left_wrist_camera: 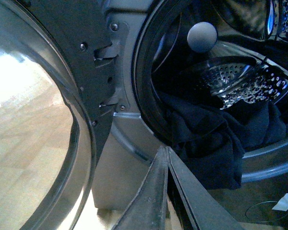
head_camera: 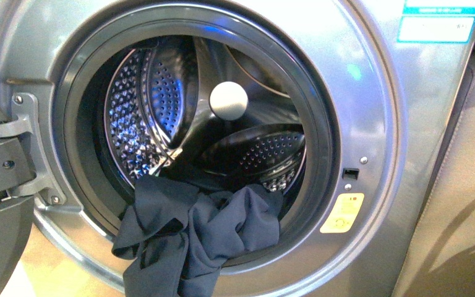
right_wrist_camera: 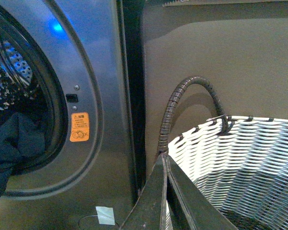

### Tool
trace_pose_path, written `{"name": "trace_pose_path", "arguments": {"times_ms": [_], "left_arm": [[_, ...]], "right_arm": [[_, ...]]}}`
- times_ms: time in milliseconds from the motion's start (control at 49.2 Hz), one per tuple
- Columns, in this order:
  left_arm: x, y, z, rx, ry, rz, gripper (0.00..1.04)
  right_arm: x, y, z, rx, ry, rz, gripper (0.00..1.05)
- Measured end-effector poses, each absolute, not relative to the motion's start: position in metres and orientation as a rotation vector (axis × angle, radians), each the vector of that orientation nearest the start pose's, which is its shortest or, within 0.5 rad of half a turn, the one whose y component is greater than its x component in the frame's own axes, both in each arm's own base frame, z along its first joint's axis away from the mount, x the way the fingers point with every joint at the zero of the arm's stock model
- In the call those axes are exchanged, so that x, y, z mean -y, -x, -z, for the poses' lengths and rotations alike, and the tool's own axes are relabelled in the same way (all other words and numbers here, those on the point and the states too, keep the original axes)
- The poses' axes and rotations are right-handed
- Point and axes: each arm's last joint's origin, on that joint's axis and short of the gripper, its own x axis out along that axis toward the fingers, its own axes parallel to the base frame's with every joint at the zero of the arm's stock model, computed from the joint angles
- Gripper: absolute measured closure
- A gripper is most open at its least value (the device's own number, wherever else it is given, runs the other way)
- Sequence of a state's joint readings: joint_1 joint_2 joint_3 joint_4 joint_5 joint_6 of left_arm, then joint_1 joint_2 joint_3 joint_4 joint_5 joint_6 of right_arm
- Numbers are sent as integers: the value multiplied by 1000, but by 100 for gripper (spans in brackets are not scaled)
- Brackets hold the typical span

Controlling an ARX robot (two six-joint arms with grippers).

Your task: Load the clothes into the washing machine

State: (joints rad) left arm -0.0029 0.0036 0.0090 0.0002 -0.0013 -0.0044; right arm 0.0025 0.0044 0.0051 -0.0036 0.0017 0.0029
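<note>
The silver-grey washing machine [head_camera: 371,111] fills the front view, its door open and the perforated drum [head_camera: 142,105] showing. The dark navy clothes [head_camera: 204,229] lie over the lower lip of the porthole, part inside the drum and part hanging down outside. They also show in the left wrist view [left_wrist_camera: 216,139] and at the edge of the right wrist view [right_wrist_camera: 12,143]. My left gripper [left_wrist_camera: 165,149] is shut and empty, just below and beside the hanging fabric. My right gripper [right_wrist_camera: 164,158] is shut and empty, beside the machine, over the basket. Neither arm shows in the front view.
The open door [left_wrist_camera: 48,120] with its hinge [head_camera: 12,154] stands to the left of the porthole. A woven white-grey basket [right_wrist_camera: 240,158] with a dark handle [right_wrist_camera: 182,100] stands to the right of the machine. A yellow warning sticker [head_camera: 342,213] sits at the lower right of the porthole.
</note>
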Motion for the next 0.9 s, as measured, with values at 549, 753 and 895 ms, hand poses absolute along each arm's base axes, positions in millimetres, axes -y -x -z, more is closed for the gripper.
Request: {"name": "trace_pose_path", "arguments": {"times_ms": [549, 753, 895], "left_arm": [[0, -97, -166, 6, 4, 2, 48], [0, -97, -166, 6, 4, 2, 5], [0, -97, -166, 6, 4, 2, 6]], "right_arm": [[0, -98, -165, -3, -2, -1, 43], [0, -98, -165, -3, -3, -1, 8], [0, -98, -165, -3, -2, 0, 8]]}}
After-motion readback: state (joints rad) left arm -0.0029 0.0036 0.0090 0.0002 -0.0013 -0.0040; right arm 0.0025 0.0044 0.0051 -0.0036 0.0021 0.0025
